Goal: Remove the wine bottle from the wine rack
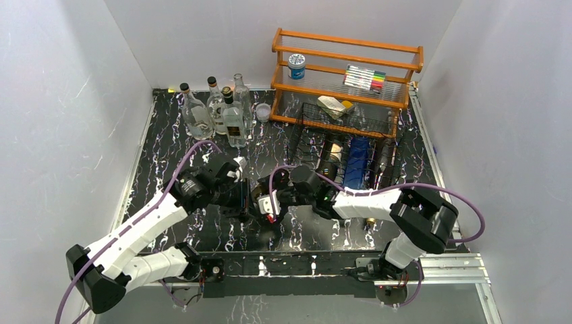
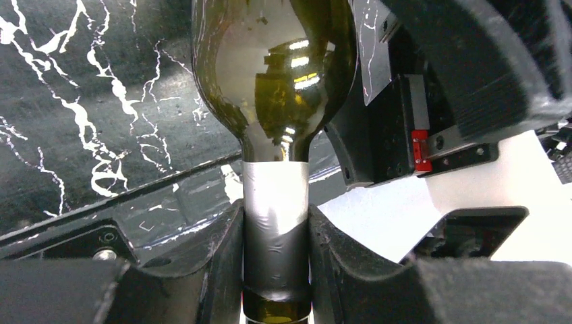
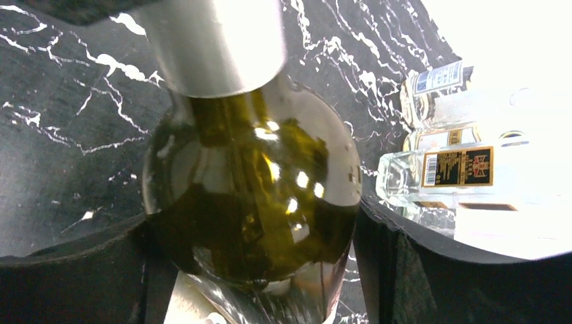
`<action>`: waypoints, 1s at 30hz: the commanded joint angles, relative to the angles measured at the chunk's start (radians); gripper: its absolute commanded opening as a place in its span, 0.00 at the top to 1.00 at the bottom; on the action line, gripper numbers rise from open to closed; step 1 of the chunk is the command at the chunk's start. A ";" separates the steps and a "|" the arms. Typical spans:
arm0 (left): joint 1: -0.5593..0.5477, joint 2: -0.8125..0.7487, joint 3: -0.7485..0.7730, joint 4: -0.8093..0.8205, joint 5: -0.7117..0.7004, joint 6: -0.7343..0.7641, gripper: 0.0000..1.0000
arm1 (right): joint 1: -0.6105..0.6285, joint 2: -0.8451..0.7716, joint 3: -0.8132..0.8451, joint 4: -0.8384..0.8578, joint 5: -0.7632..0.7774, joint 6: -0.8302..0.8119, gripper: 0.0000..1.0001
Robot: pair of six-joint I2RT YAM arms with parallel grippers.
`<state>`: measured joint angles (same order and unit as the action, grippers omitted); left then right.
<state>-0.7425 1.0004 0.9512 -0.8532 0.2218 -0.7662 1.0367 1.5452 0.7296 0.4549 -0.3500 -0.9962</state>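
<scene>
The wine bottle is off the wine rack, well to the rack's left, between the two arms; whether its base rests on the table I cannot tell. The left gripper is clamped tight on the foil-wrapped neck. The right gripper has its jaws spread about as wide as they go on either side of the green body, and I cannot tell if its pads touch the glass. Judging from this, the step in hand is passing the weight to the right arm. A neck grip on smooth foil can slip or let the bottle swing, so hold the bottle steady; close the right jaws on the body before opening the left jaws and drawing them off the neck; then set the bottle down gently, short of the clear bottles left of the rack.
</scene>
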 commanded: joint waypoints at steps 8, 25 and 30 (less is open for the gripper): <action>0.002 0.003 0.163 0.032 -0.049 0.042 0.40 | 0.006 0.032 -0.140 0.624 0.012 0.328 0.46; 0.002 -0.405 -0.331 0.921 -0.358 0.343 0.11 | -0.048 0.123 -0.119 0.830 0.270 0.788 0.59; 0.002 -0.327 -0.392 1.133 -0.337 0.479 0.29 | -0.051 0.126 -0.104 0.803 0.285 0.815 0.58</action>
<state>-0.7399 0.6029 0.5545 0.0029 -0.1173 -0.4435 0.9863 1.6726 0.5755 1.2194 -0.1097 -0.2592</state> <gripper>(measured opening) 0.766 0.845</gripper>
